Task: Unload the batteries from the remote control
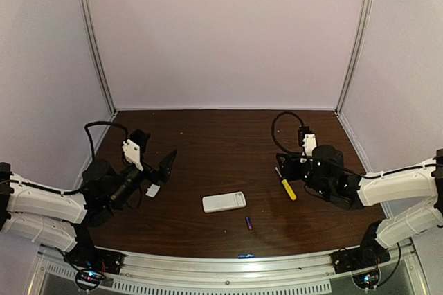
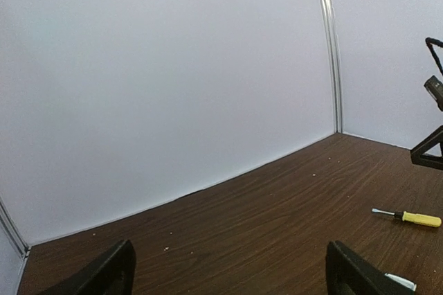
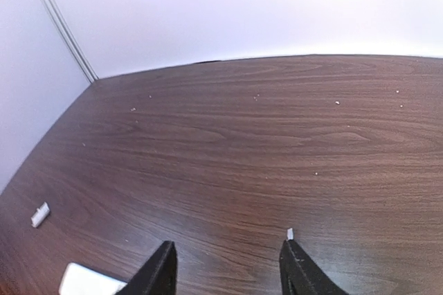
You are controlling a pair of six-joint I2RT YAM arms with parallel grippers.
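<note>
You have two arms, a left arm (image 1: pixel 41 203) and a right arm (image 1: pixel 405 183), and each ends in one claw: left claw (image 2: pixel 228 278) and right claw (image 3: pixel 228 274), two in all. On the one tabletop (image 1: pixel 221 146) you can count five loose things: one remote (image 1: pixel 223 202), one battery (image 1: pixel 248 223) at the remote's 5 o'clock, another battery at the front edge, one screwdriver (image 1: pixel 286 187) and one small white cover piece (image 1: pixel 152 190). Pale specks dot the wood, too small to count.
</note>
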